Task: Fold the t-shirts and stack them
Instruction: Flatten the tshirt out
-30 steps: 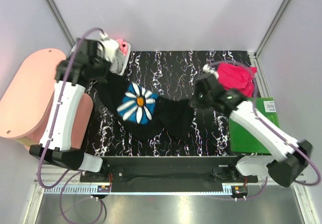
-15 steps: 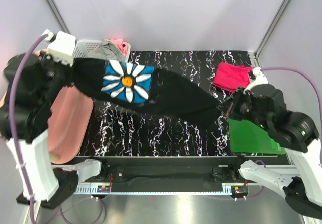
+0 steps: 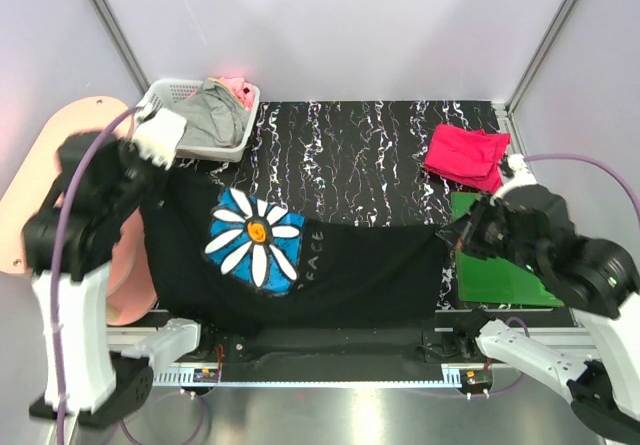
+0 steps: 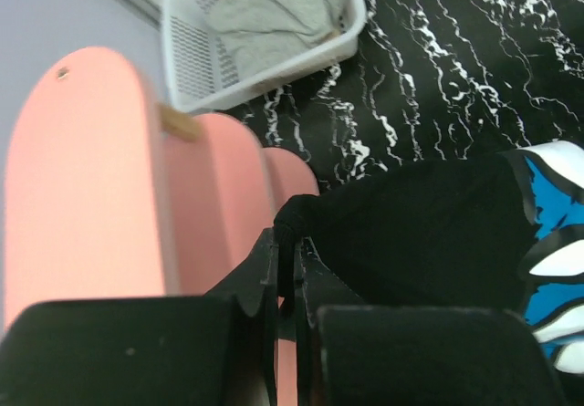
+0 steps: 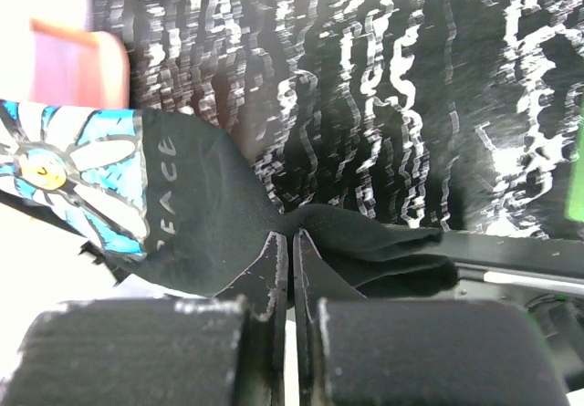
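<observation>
Top external: shows black shirt (image 3: 340,265) raised higher, now stretched in mid-air above table (image 3: 380,135). Held at both ends, left gripper (image 4: 287,242) and right gripper (image 5: 292,238) clamped on cloth. Folded pink shirt (image 3: 465,155) far right.

T-shirts out on table: two, namely black t-shirt (image 3: 350,265) and crimson-pink t-shirt (image 3: 465,155). Daisy print (image 3: 255,235): one, on black one. Basket (image 3: 165,90): one, with two garments showing, grey garment (image 3: 210,110) and pink garment (image 3: 240,87). Green board (image 3: 500,275): one. Pink rounded panels (image 4: 82,178): three. Grippers: two, left gripper (image 4: 290,242) and right gripper (image 5: 292,242).
</observation>
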